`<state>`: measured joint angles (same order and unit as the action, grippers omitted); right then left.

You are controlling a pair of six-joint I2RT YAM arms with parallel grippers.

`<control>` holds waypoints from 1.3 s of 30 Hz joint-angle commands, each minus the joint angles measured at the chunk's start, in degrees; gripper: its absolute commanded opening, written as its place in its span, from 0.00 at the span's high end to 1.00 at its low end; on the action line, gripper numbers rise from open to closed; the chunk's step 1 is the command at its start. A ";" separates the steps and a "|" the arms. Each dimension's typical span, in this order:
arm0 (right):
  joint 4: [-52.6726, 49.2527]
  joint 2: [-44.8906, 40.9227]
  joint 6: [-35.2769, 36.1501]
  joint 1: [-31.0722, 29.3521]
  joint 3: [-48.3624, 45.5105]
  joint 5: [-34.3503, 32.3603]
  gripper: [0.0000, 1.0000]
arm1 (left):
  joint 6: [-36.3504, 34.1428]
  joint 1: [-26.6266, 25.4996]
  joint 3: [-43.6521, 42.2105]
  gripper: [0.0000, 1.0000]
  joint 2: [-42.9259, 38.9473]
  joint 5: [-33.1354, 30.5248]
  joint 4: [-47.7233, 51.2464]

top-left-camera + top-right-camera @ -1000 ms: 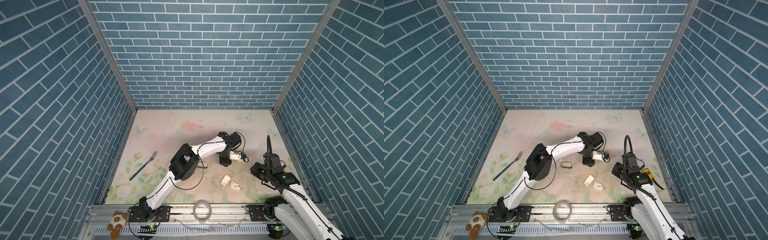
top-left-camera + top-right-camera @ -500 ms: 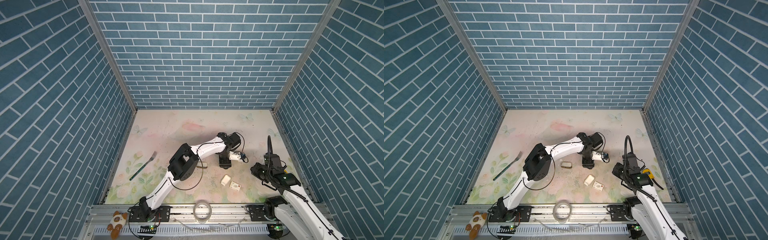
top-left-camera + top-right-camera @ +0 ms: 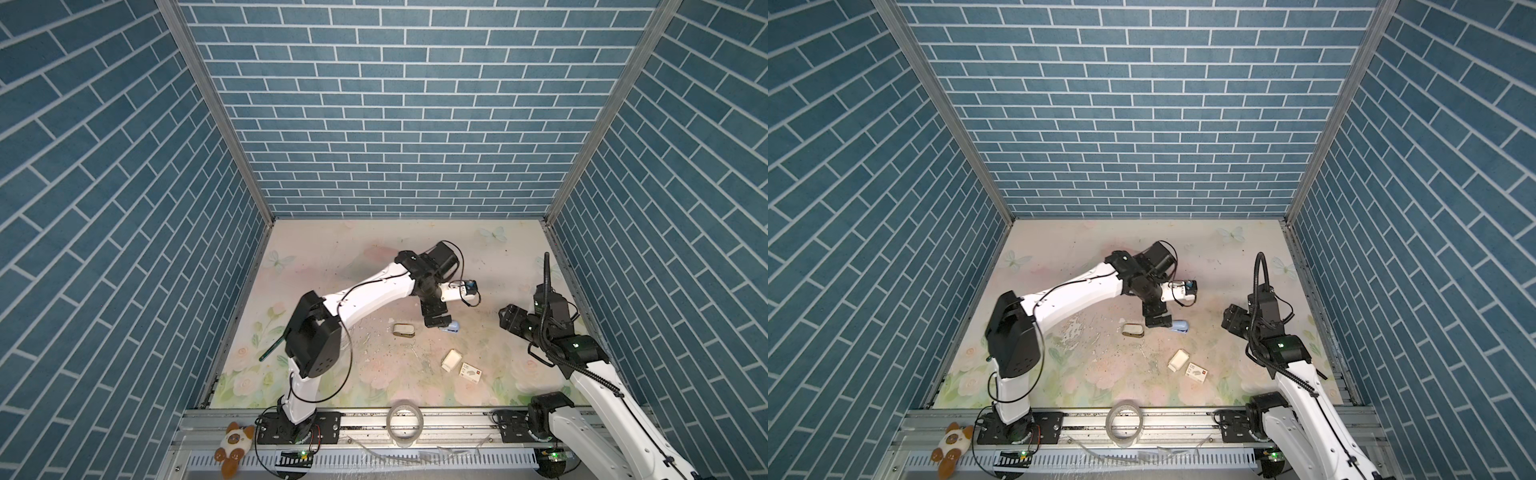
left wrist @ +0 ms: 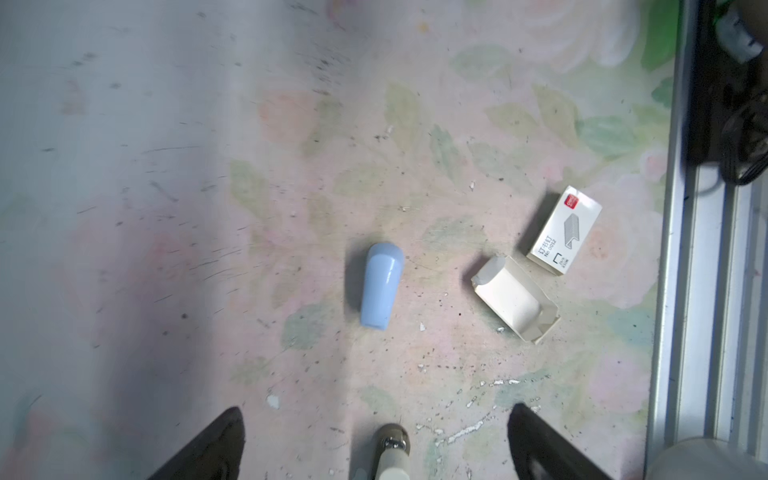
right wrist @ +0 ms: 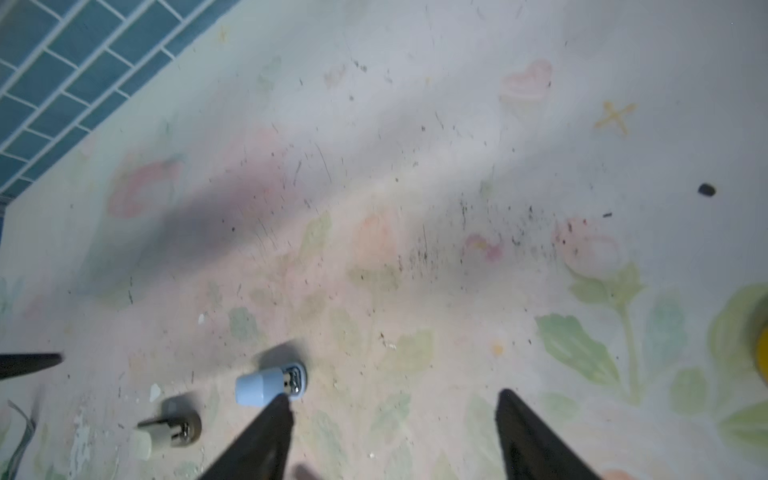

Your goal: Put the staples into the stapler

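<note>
The light-blue stapler lies closed on the flowered mat. My left gripper hangs just beside it, open and holding nothing. In the left wrist view the stapler lies ahead of the fingers. The staples box and its white inner tray lie apart near the front. My right gripper is open and empty, to the right of the stapler.
A beige and olive stapler-like object lies left of the blue one. A tape roll and a plush toy sit on the front rail. A green-handled fork shows behind the left arm's elbow.
Both grippers have opened wide. The left gripper has let go of the blue stapler, which now lies free beside it. The right arm has risen a little.
</note>
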<state>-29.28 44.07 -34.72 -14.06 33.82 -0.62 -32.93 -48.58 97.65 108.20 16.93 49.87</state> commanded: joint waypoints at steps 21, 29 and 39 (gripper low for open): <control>48.05 14.99 24.63 8.71 -10.54 -17.31 0.01 | 23.46 40.94 -66.99 0.00 -41.39 -2.17 -66.18; 72.49 26.04 28.77 12.00 -18.46 -14.19 0.01 | 25.09 47.24 -77.88 0.00 -39.36 1.35 -81.83; 90.86 44.05 32.01 14.49 -17.74 -6.71 0.01 | 30.63 53.78 -79.39 0.00 -28.63 -1.33 -100.61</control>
<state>51.90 84.23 -5.61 -0.08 15.77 -10.59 -5.08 2.68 19.18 77.47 16.14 -39.88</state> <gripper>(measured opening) 0.989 0.995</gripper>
